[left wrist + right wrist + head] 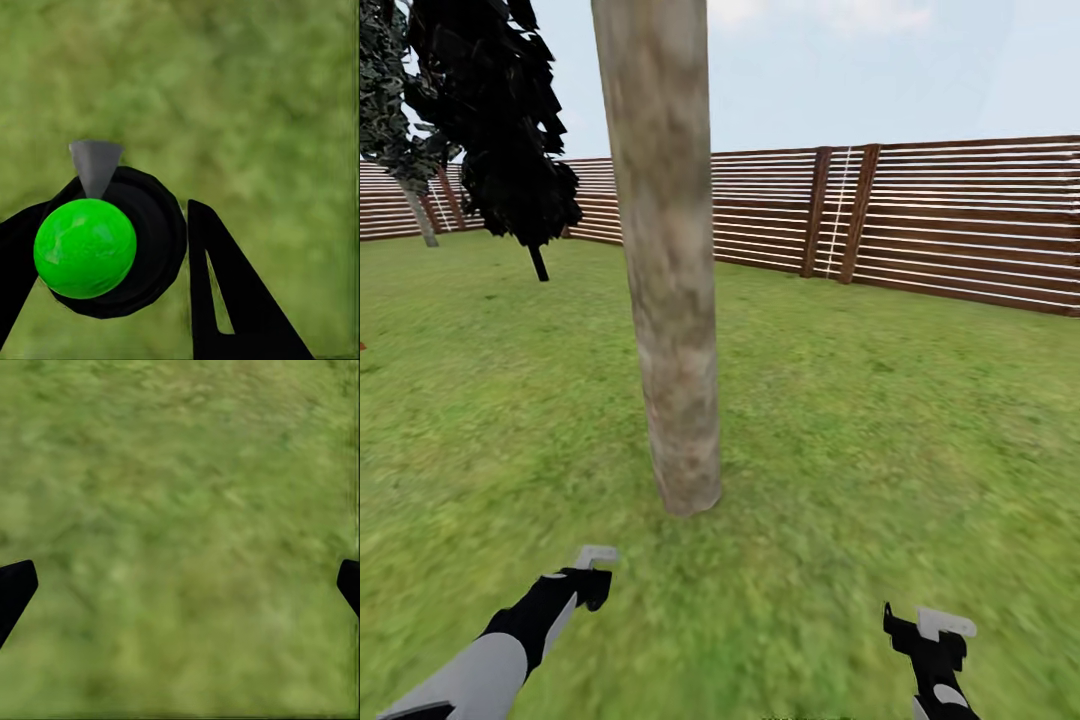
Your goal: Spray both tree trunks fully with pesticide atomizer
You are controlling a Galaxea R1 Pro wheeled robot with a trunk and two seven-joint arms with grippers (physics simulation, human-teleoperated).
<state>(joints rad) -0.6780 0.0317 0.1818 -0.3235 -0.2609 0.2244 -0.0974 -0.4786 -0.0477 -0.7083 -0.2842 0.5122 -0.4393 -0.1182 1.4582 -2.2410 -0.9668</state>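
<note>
Trunk: big pale mottled trunk [668, 250] dead ahead in the head view, upright, running out of the top edge, its foot planted in the grass [880, 420] just beyond the two arms.
Other trees: far back at the left, a dark leafy tree [500, 120] on a thin black stem, and behind it another [390, 110] with a pale trunk, close to the fence.
Fence: brown slatted fence [960, 220] across the back, pale sky above it.
Left gripper: low at the left of the head view [592, 575], black wrist on a grey forearm, a pale piece poking out at its tip.
Left fingers: closed around the atomizer; the left wrist view looks down on it, one black finger [225, 292] on each side, pressed to its round body.
Atomizer: seen end-on from the left wrist [105, 240], a bright green dome on a black round body with a grey wedge sticking out toward the lawn; held above the grass, short of the trunk.
Right gripper: low at the right of the head view [930, 635], hanging over bare lawn.
Right fingers: spread wide, just the two black tips [15, 589] at opposite edges of the right wrist view, nothing but blurry grass between them.
</note>
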